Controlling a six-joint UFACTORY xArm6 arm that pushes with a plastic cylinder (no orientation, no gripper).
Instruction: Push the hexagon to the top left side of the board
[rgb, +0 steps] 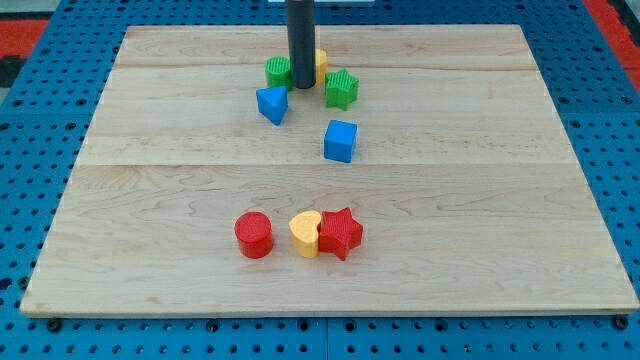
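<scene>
A pale wooden tabletop (480, 220) made of long planks with fine grain lies on a blue perforated base (610, 130), with a patch of red surface (30, 30) at the view's top left corner and another at the top right.

The dark, smooth rod comes down from the view's top, and my tip (303, 87) rests in the middle of a cluster near the top centre. There is no gripper on this arm, only the rod, so there is nothing to spread or press together.

Just behind the rod, on its right, a yellow block (320, 64) peeks out — most of it is hidden, so I cannot tell its shape for sure; it is the only candidate for the hexagon. On the rod's left a ribbed green block (277, 71) shows, also partly covered. A green star (342, 89) with ridged sides sits just right of my tip, and a blue triangle (272, 104) sits just below and left of it. These three crowd closely around the tip.

A blue cube (340, 140) stands a little lower, apart from the cluster.

Near the view's bottom centre — well apart from the rod — a red cylinder (254, 234) stands alone, while a yellow heart (307, 233) touches a red star (341, 233) on its right.
</scene>
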